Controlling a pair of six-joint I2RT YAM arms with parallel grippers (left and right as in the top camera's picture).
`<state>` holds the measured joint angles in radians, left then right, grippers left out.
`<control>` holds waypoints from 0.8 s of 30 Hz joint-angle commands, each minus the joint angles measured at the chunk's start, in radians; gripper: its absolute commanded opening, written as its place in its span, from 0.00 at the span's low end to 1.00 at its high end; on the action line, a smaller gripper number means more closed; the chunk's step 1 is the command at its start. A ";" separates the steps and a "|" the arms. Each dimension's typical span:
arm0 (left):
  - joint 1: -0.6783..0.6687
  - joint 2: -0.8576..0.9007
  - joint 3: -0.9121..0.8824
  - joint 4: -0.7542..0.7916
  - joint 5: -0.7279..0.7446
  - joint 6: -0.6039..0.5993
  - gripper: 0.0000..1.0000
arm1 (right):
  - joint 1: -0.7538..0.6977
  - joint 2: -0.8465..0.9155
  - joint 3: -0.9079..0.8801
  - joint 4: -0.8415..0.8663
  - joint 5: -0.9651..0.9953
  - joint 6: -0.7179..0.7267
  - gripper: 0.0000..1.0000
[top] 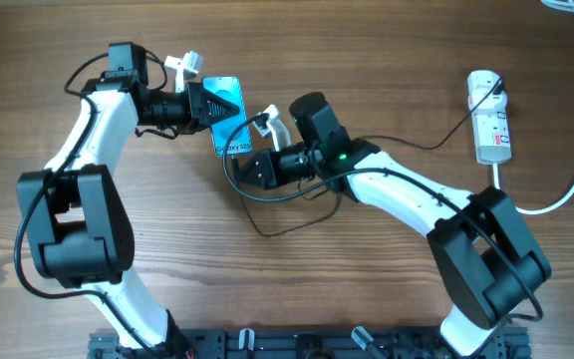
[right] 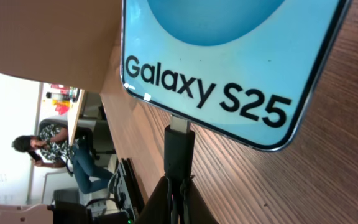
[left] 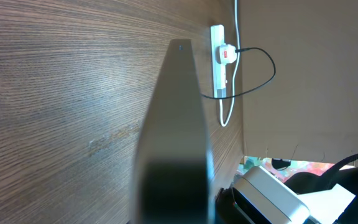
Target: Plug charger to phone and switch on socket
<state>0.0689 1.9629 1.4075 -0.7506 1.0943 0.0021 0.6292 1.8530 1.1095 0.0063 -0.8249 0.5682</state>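
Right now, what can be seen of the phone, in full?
The phone is a thin flat slab with a cyan screen, a paler band reading Galaxy S25 and a dark glossy rim. The left gripper clamps its middle over the wooden table. The charger's connector, pinched by the right gripper, meets its bottom edge; how deep is unclear.

Wood table [top: 267, 299]: socket [top: 490, 120], white cord [top: 541, 210], charger [top: 263, 232]; phone [top: 225, 115] held above.
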 commanded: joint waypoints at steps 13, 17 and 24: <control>-0.008 0.006 -0.002 -0.020 0.031 0.009 0.04 | -0.021 -0.032 0.019 0.025 0.137 0.007 0.04; -0.008 0.006 -0.002 -0.020 0.031 0.009 0.04 | -0.021 -0.032 0.019 -0.001 0.137 0.007 0.04; -0.008 0.006 -0.002 -0.020 0.031 0.009 0.04 | -0.022 -0.032 0.019 0.005 0.154 0.007 0.04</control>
<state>0.0692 1.9636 1.4147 -0.7540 1.0863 0.0029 0.6331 1.8526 1.1049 0.0002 -0.7731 0.5789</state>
